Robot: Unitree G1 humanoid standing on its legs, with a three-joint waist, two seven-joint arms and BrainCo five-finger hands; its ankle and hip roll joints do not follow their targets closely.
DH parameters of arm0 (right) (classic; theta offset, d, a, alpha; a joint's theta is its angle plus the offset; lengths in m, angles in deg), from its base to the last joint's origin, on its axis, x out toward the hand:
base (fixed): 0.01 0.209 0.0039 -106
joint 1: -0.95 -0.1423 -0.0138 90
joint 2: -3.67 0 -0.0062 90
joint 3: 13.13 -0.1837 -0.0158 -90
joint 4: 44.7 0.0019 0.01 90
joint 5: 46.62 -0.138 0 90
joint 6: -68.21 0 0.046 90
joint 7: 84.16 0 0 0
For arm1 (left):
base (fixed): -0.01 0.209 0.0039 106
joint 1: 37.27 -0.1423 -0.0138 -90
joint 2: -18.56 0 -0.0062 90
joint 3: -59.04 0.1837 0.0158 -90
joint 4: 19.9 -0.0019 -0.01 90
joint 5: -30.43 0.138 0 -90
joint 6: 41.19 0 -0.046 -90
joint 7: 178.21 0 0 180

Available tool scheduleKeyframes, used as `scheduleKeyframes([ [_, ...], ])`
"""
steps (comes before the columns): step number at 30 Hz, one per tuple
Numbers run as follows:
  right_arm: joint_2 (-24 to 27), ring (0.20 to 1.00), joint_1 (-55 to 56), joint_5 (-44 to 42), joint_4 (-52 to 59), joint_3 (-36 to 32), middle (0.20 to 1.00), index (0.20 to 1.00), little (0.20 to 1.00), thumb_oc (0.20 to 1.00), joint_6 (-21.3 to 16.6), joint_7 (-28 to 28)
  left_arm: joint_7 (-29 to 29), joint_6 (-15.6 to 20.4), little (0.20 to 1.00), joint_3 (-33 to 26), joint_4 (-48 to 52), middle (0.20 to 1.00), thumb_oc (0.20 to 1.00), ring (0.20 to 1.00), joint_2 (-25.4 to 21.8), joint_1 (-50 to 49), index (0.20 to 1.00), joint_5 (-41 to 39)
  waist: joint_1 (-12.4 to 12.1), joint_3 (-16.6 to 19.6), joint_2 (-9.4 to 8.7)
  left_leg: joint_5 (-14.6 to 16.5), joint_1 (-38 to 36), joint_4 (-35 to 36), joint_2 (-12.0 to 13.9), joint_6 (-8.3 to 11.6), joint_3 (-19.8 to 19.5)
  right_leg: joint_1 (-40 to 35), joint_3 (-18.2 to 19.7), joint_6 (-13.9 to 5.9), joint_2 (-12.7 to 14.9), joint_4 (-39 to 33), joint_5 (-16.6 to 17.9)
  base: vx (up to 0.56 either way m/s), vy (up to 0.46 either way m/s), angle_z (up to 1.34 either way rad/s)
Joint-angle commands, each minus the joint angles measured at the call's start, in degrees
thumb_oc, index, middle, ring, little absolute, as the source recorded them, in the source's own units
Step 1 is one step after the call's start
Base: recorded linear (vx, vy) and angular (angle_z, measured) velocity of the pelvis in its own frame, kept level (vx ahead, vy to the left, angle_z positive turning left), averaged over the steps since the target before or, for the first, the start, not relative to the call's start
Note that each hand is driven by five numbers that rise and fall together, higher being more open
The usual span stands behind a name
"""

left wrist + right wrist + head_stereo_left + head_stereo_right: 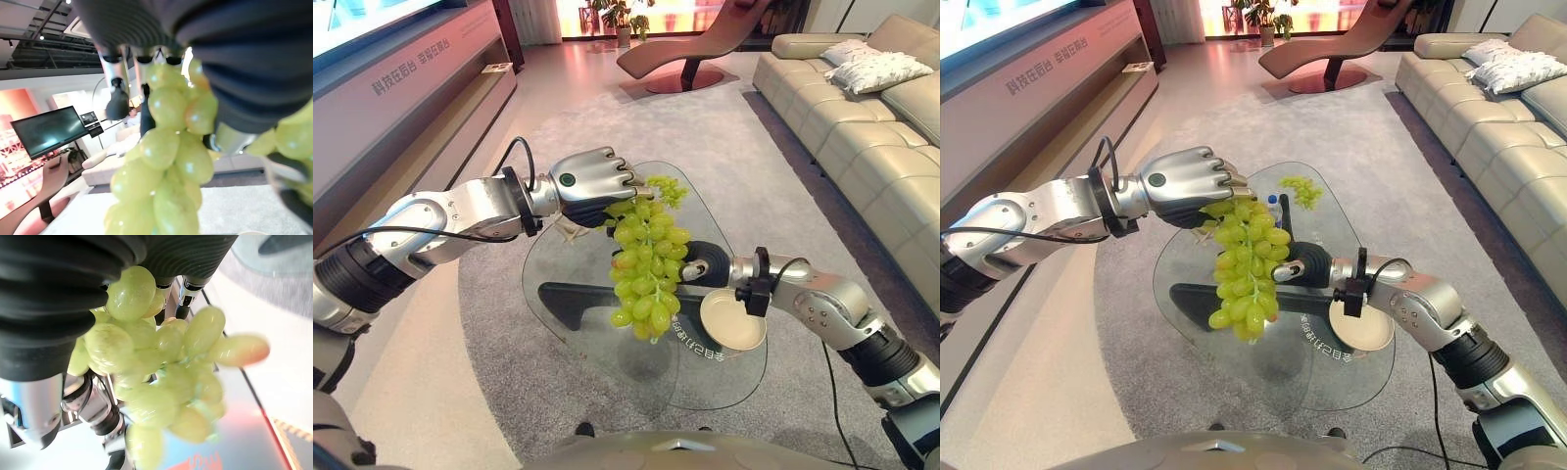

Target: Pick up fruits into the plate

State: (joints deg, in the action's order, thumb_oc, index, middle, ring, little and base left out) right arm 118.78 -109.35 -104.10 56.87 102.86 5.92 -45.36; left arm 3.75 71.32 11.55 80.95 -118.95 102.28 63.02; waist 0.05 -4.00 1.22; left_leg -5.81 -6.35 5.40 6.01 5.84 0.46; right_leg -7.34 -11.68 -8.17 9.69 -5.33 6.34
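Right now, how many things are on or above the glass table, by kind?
Green grape bunches: 2, one hanging from the left hand (bunch), one small on the glass table (bunch)
Plates: 1
Bottles: 1
Total: at least 4

- Left hand (592,184): glossy silver shell with a small green-ringed round mark on its back, fingers dark at the tips.
- Right hand (1304,266): dark ribbed cover over its palm and thumb base.
- Both arms: silver-grey shells, black ribbed joint sections, thin black cables looping alongside.
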Motion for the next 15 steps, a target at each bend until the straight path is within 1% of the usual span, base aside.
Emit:
scheduleKeyframes([
  [1, -1.6, 1.000, -3.2, -4.8, 5.0, 2.0, 1.000, 1.000, 1.000, 1.000, -1.0, 3.0, -1.9, -3.4, 0.200, -4.4, -4.3, 0.200, 0.200, 0.200, 0.3, 5.7, 0.200, -2.9, -1.3, -0.4, -1.65, 7.9, -4.4, -0.4, -2.3, -1.33, 4.0, -3.7, -0.6, -0.94, 0.2, 0.3, -5.1, 0.00, 0.000, 0.00],
  [7, -2.2, 1.000, -3.0, -5.5, 5.4, 2.6, 1.000, 1.000, 1.000, 1.000, 0.2, 0.5, -1.1, -3.7, 0.200, -4.5, -3.5, 0.200, 0.200, 0.200, 0.6, 5.8, 0.200, -3.3, -1.3, -0.5, -1.61, 7.9, -4.4, -0.4, -2.3, -1.31, 3.9, -3.6, -0.5, -0.97, 0.3, 0.3, -5.1, 0.00, 0.000, 0.00],
  [8, -2.3, 0.856, -2.8, -5.5, 5.4, 2.5, 0.856, 0.856, 0.856, 0.856, 0.5, 0.3, -0.8, -3.8, 0.200, -4.6, -3.5, 0.200, 0.200, 0.200, 0.6, 5.9, 0.200, -3.4, -1.3, -0.5, -1.62, 7.9, -4.5, -0.4, -2.3, -1.33, 3.9, -3.6, -0.5, -0.96, 0.2, 0.3, -5.1, 0.00, 0.000, 0.00],
  [9, -2.3, 0.617, -2.8, -6.0, 5.4, 2.4, 0.617, 0.617, 0.617, 0.617, 0.6, -0.4, -0.8, -3.9, 0.200, -4.4, -3.4, 0.200, 0.200, 0.200, 0.7, 5.9, 0.200, -3.4, -1.3, -0.6, -1.59, 7.9, -4.5, -0.4, -2.3, -1.33, 3.9, -3.6, -0.4, -0.96, 0.2, 0.3, -5.0, 0.00, 0.000, 0.00],
  [10, -2.4, 0.241, -2.8, -6.1, 5.4, 2.4, 0.241, 0.241, 0.241, 0.241, 0.6, -0.7, -0.8, -4.0, 0.200, -4.4, -3.3, 0.200, 0.200, 0.200, 0.7, 5.9, 0.200, -3.4, -1.3, -0.6, -1.60, 7.9, -4.5, -0.4, -2.3, -1.34, 3.9, -3.6, -0.4, -0.96, 0.2, 0.3, -5.0, 0.00, 0.000, 0.00],
  [11, -2.5, 0.200, -2.8, -6.3, 5.3, 2.4, 0.200, 0.200, 0.200, 0.200, 0.7, -0.9, -0.8, -4.0, 0.200, -4.5, -3.3, 0.200, 0.200, 0.200, 0.7, 5.9, 0.200, -3.4, -1.3, -0.6, -1.59, 7.9, -4.5, -0.4, -2.4, -1.33, 3.9, -3.6, -0.4, -0.99, 0.2, 0.3, -5.0, 0.00, 0.000, 0.00],
  [15, -2.8, 0.200, -2.4, -6.3, 5.2, 2.3, 0.200, 0.200, 0.200, 0.200, 1.1, -1.4, -0.4, -4.1, 0.200, -4.9, -2.9, 0.200, 0.200, 0.200, 1.1, 5.4, 0.200, -3.2, -1.2, -0.6, -1.56, 8.0, -4.6, -0.4, -2.4, -1.33, 3.7, -3.7, -0.3, -0.98, 0.2, 0.3, -5.1, 0.00, 0.000, 0.00],
])
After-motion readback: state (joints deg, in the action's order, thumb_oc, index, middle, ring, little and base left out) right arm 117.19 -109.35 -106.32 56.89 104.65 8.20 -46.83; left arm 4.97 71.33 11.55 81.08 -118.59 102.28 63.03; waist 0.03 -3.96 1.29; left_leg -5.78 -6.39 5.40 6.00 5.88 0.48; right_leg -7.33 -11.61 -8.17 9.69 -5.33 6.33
